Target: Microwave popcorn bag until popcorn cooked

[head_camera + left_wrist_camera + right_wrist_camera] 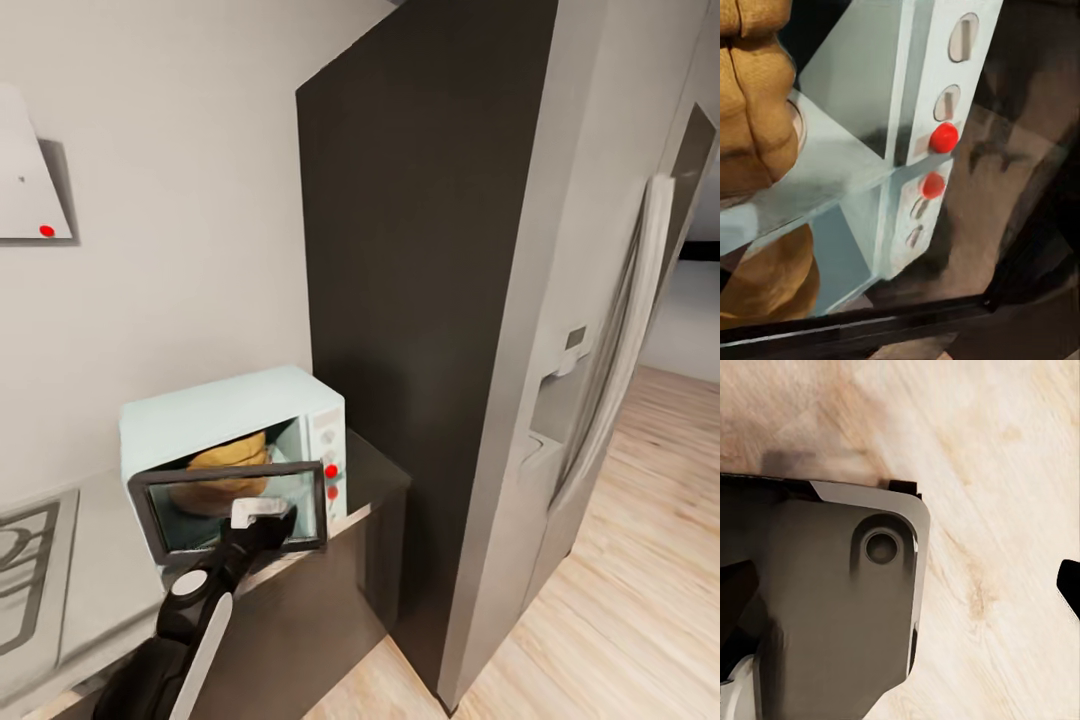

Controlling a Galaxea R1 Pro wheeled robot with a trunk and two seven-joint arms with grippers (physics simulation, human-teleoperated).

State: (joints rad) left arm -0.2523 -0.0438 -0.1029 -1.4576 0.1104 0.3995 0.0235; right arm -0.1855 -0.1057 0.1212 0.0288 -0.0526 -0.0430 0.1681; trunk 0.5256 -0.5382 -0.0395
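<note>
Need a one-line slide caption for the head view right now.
Left arm at the half-open door of the microwave, popcorn bag inside, beside a tall fridge.

pale wall (180, 200) — dark cabinet (420, 300) — grey fridge (600, 350) — wood floor (620, 620)

- The microwave (235, 440), a pale mint-blue box, stood on the grey bench (375, 475), its dark-framed glass door (235, 510) hanging open.
- The tan, crumpled popcorn bag (232, 470) sat inside the microwave's cavity.
</note>
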